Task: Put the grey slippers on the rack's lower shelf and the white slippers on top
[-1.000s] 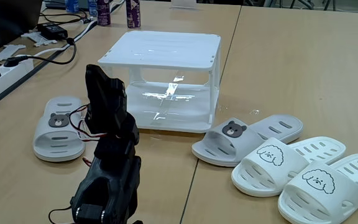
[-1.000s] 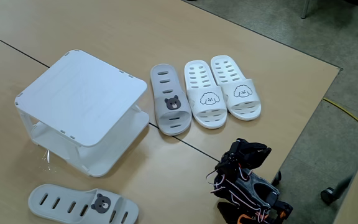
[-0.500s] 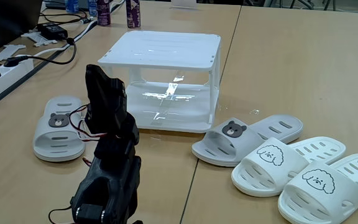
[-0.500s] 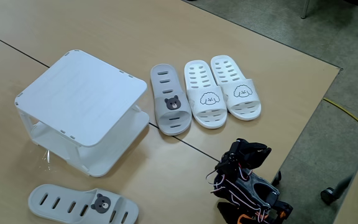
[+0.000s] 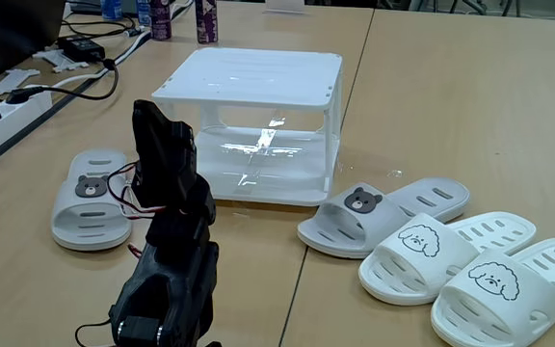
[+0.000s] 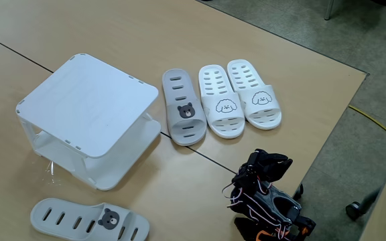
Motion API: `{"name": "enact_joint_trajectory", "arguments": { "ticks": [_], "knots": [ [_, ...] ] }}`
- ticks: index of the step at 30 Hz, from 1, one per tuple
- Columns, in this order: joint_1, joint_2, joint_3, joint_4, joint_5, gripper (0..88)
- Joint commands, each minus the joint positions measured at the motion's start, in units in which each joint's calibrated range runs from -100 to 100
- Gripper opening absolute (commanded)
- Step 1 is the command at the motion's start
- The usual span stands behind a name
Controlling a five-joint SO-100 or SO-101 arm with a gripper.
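Observation:
One grey slipper point(image 5: 90, 198) point(image 6: 86, 219) lies flat on the table on one side of the rack point(image 5: 258, 77) point(image 6: 86, 100). The other grey slipper point(image 5: 374, 217) point(image 6: 183, 114) lies on the rack's opposite side, next to the two white slippers point(image 5: 441, 253) point(image 6: 220, 100), which lie side by side. Both the upper tier and the lower shelf point(image 5: 268, 173) point(image 6: 149, 130) are bare. My black arm is folded up near the table's edge. Its gripper point(image 5: 148, 114) point(image 6: 273, 161) looks shut, holds nothing and is apart from every slipper.
A power strip point(image 5: 8, 111), black cables point(image 5: 94, 72) and several bottles point(image 5: 205, 19) sit at the back left of a fixed view. In another fixed view the table edge point(image 6: 334, 127) runs close to the arm's base, with a yellow cable point(image 6: 377, 124) on the floor beyond.

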Motion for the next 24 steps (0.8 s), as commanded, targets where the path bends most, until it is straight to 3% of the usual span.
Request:
{"name": "enact_joint_trajectory", "arguments": {
  "ticks": [1, 13, 18, 24],
  "knots": [
    [0.1, 0.1, 0.2, -0.3, 0.4, 0.8],
    [0.3, 0.3, 0.2, 0.1, 0.4, 1.3],
    [0.3, 0.8, 0.3, 14.6, 0.4, 0.9],
    [-0.4, 24.1, 0.2, 17.7, 0.4, 0.8]
  ]
}}
